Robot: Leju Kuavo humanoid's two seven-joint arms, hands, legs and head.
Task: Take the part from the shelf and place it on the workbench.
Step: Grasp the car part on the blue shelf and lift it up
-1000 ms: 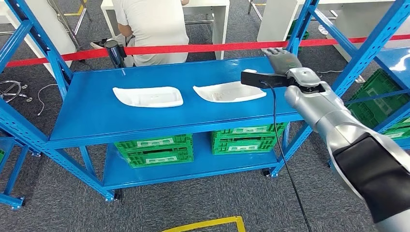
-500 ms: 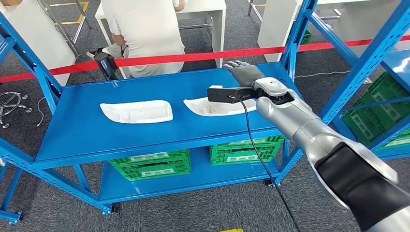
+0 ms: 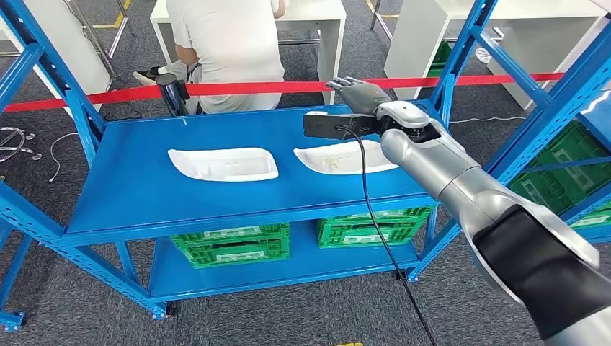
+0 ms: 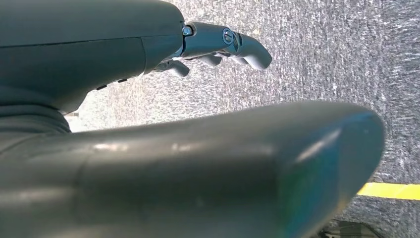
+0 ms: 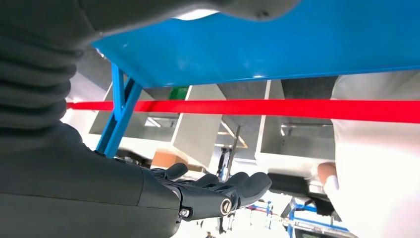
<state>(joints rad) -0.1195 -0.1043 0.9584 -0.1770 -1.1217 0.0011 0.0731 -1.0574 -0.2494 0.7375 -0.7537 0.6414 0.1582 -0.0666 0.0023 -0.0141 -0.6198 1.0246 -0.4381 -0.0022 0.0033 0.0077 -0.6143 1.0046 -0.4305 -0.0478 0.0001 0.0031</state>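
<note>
While hovering above the blue shelf (image 3: 216, 187) with fingers spread and nothing held, has drifted further over the near white part (image 3: 339, 157), so reach looks under way, grasp not yet begun. Lies just below and slightly short of the right hand (image 3: 360, 92), untouched; second part (image 3: 223, 163) well off to its left.

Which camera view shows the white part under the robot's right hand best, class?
The head view: the right-hand white part lies whole on the blue shelf, the right hand above and beyond it. The right wrist view catches just a white sliver. The left wrist view faces carpet.
</note>
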